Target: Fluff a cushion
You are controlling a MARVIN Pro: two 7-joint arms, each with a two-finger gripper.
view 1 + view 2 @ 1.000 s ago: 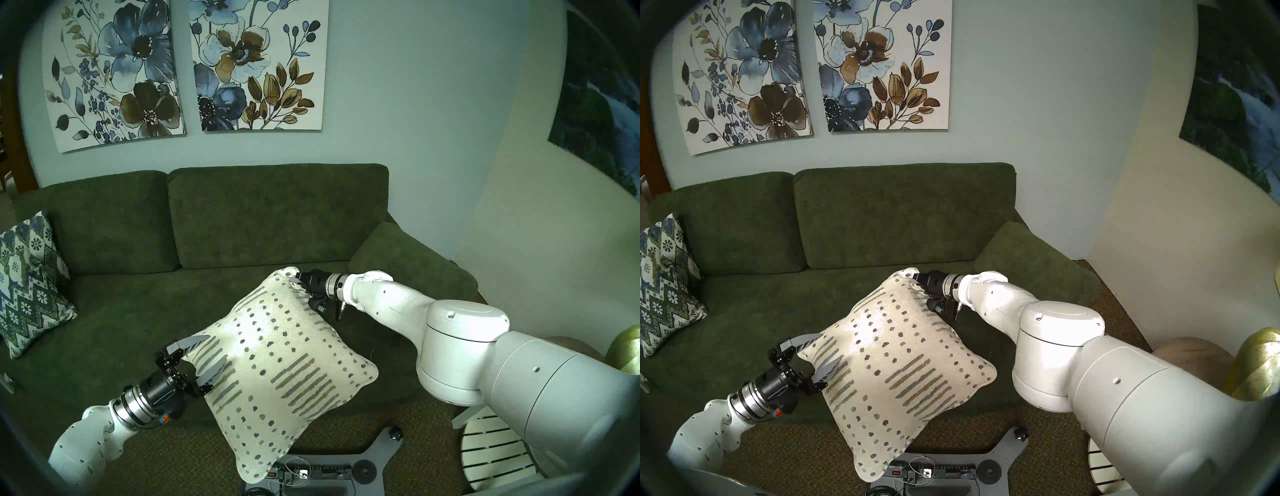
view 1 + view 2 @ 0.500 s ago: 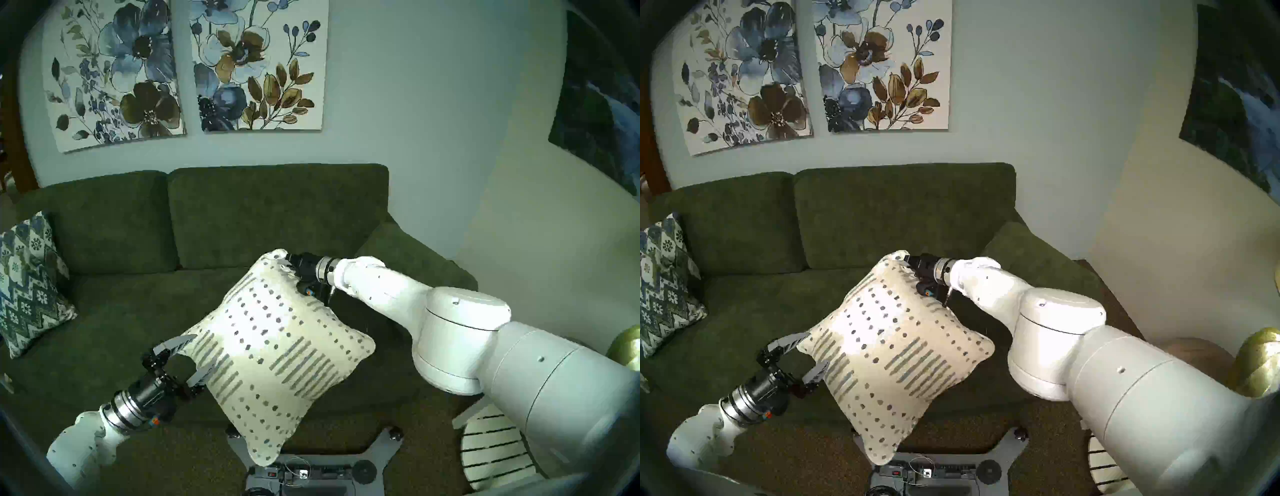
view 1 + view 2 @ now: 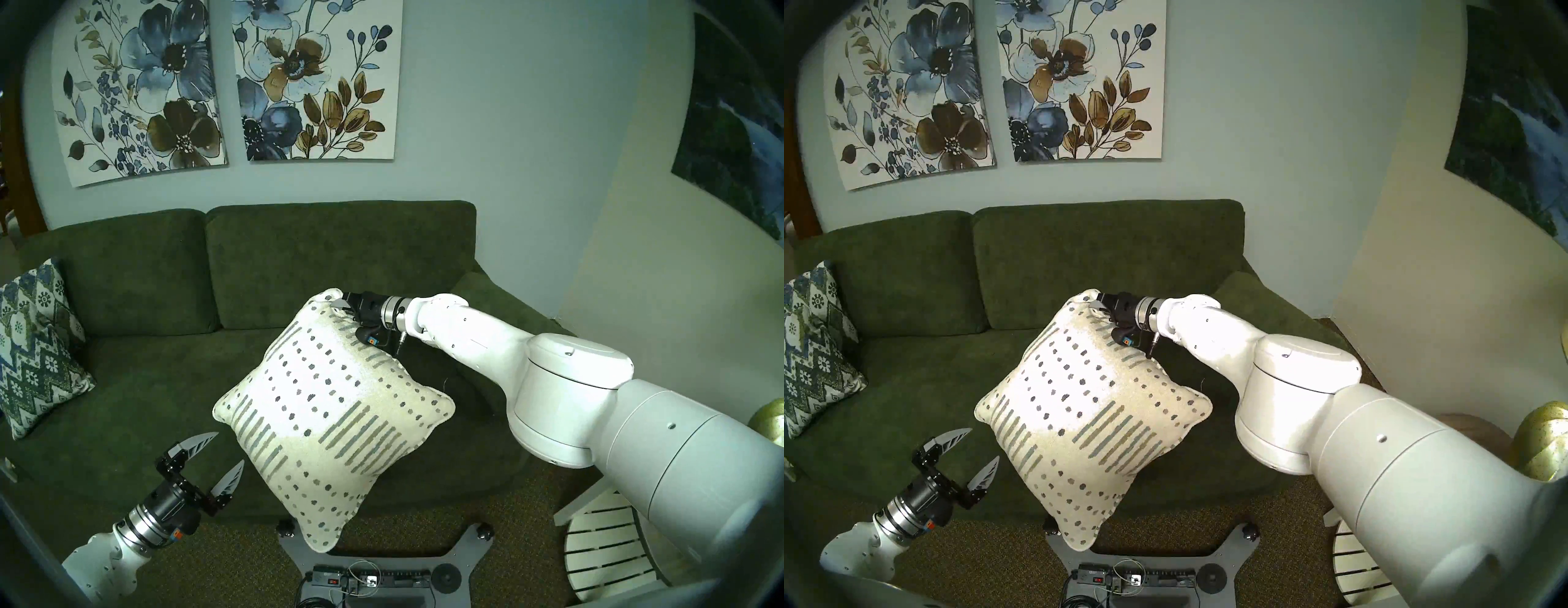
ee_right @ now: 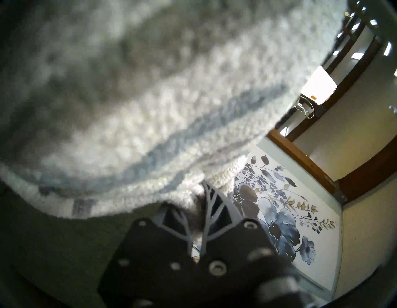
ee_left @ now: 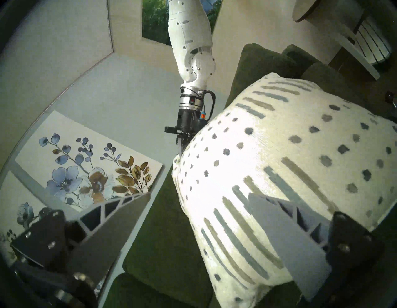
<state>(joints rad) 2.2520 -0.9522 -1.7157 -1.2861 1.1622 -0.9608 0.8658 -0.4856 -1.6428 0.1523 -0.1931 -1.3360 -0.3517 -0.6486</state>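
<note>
1. Head views: my L claw (image 3: 220, 450) is spread wide and empty, just beside the cushion's (image 3: 335, 407) left corner, not touching.
2. L wrist cam adds: the cushion bulges close past my right-side finger (image 5: 285, 225); sofa (image 5: 163, 225) shows between the fingers.
3. Cushion hangs diamond-wise above the sofa seat, low corner over the robot base (image 3: 449, 547). Cream, rows of grey-green dots, dash stripes, piped edge.
4. My R claw (image 3: 341, 303) is clenched on its top corner; R wrist cam alone shows fabric pinched between the fingers (image 4: 211, 200), nearer fabric a blur.
</note>
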